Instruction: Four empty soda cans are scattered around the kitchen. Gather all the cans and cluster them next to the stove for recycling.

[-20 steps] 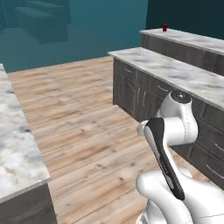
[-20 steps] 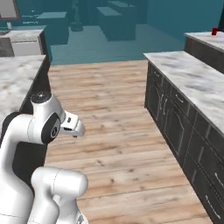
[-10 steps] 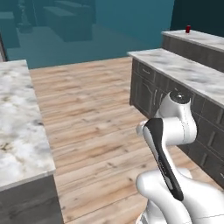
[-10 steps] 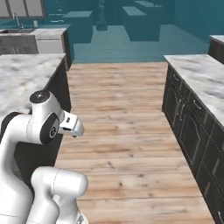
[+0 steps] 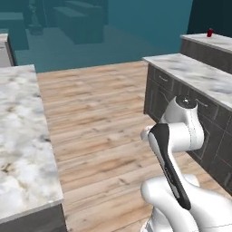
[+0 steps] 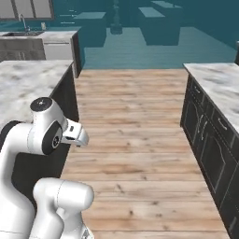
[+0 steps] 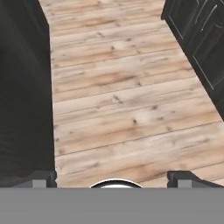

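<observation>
The robot's jaws stand wide with nothing between them, their fingertips (image 7: 43,178) hanging over the wooden floor (image 7: 127,105). Marble-topped benches flank the aisle on either side. Far off, one red soda can (image 5: 209,32) stands upright on the raised right-hand bench (image 5: 217,43).

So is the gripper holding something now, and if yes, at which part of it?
Nothing is held. The gripper is open, its fingertips wide apart over the bare wooden floor.
</observation>
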Tool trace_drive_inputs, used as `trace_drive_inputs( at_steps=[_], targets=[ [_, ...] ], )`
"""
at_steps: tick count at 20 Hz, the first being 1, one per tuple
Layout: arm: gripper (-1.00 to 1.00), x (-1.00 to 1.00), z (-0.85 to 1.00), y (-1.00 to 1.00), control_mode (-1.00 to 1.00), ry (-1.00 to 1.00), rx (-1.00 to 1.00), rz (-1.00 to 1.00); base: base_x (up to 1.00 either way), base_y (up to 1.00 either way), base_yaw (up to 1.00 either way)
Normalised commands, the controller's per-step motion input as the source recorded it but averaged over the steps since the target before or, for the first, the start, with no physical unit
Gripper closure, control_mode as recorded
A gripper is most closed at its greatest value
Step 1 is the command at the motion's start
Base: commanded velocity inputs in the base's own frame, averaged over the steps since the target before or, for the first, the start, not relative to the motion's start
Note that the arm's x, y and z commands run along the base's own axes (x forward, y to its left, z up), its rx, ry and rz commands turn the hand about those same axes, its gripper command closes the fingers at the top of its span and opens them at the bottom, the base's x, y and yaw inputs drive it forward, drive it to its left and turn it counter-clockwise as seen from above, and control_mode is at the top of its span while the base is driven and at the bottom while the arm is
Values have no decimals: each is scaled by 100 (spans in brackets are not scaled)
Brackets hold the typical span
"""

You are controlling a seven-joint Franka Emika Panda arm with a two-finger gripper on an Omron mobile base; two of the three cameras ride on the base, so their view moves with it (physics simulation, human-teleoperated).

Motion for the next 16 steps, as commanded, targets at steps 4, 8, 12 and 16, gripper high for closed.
trace_drive_inputs(
  at_steps=[4, 8, 12, 16],
  targets=[
    [-100, 0, 0, 0, 100, 0, 0, 0, 100, 0, 0],
    [-100, 0, 0, 0, 100, 0, 0, 0, 100, -6, 0],
    [-100, 0, 0, 0, 100, 0, 0, 0, 100, -19, 0],
    [-100, 0, 0, 0, 100, 0, 0, 0, 100, -25, 0]
  ],
)
